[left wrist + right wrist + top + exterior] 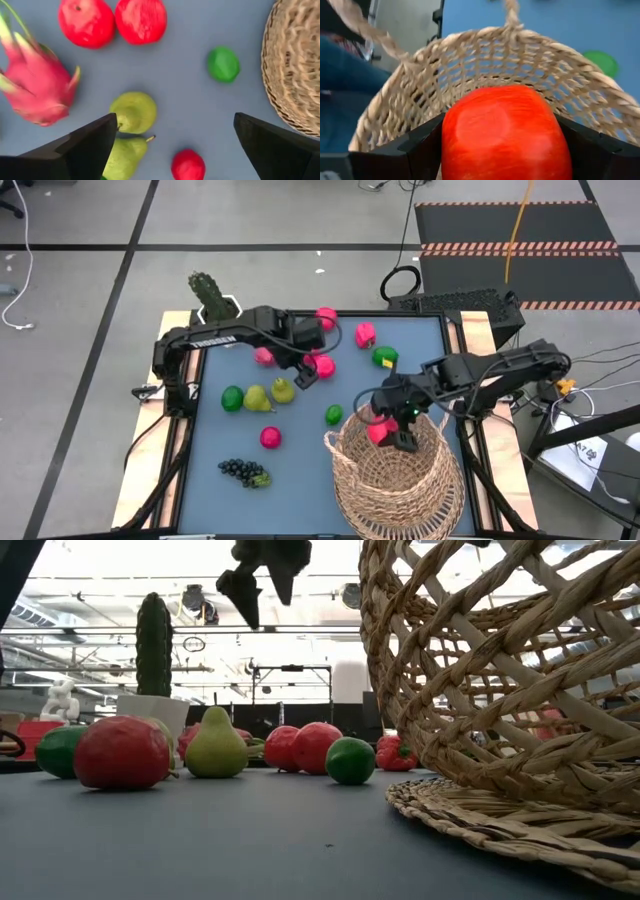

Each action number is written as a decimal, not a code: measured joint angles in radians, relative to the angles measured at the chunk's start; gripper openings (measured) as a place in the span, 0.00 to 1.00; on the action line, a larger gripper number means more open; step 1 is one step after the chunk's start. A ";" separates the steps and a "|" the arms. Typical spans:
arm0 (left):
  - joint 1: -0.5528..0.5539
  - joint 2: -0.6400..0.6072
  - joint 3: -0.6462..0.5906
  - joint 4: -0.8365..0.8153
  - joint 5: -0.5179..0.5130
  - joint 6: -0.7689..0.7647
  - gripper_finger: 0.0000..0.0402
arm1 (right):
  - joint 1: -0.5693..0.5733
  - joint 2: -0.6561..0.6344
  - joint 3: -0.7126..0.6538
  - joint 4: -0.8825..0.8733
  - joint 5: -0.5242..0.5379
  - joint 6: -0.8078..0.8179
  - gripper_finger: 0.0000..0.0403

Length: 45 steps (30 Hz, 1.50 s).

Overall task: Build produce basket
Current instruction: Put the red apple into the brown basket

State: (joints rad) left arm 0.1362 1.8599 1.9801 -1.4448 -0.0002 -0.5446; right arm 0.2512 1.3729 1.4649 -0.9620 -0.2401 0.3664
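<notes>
Right gripper [398,433] poised over the wicker basket [400,480], just inside its rim nearest the table's middle, fingers clamped on either side of a red apple [506,134]; apple carried above the basket's hollow, not yet let go. Basket standing at the tabletop's near right corner, arched handle [352,427] on the side toward the loose fruit; no other fruit discernible inside it, though part of the interior hidden by the arm. Left gripper [308,372] hovering over the middle of the blue table [420,345], fingers [80,150] spread wide and holding nothing, aimed down at two yellow-green pears [268,394]. Outward from there: a pink fruit [322,364] just beside the left gripper, a dragon fruit toward the left edge, another pink fruit [326,317] and a red pepper [365,334] along the far edge, a green lime [384,357] toward the far right, a lime [333,414] just beside the basket's handle, a larger green fruit [232,397] left of the pears, a red apple [270,437] nearer the front, a dark grape bunch [243,471] toward the near left corner. Potted cactus [210,295] at the far left corner, no part of the load. Judged progress: early; first piece about to be dropped in, nearly all the produce left on the tabletop to collect.
</notes>
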 joint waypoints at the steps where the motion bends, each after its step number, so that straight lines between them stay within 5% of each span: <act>1: -0.004 0.000 -0.013 0.008 0.000 -0.013 0.99 | 0.001 0.001 -0.004 0.000 0.000 -0.016 0.78; 11: -0.036 0.000 -0.059 0.116 0.027 -0.060 0.99 | 0.000 -0.002 -0.083 -0.008 0.000 -0.184 0.78; 32: -0.036 0.000 -0.059 0.191 0.026 -0.062 0.99 | 0.078 -0.002 -0.320 0.102 -0.045 -0.231 0.78; 45: -0.036 0.000 -0.059 0.201 0.027 -0.066 0.99 | 0.078 -0.002 -0.336 0.124 0.005 -0.275 0.88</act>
State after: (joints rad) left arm 0.1005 1.8599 1.9209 -1.2440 0.0265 -0.6104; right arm 0.3294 1.3712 1.1290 -0.8375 -0.2352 0.0909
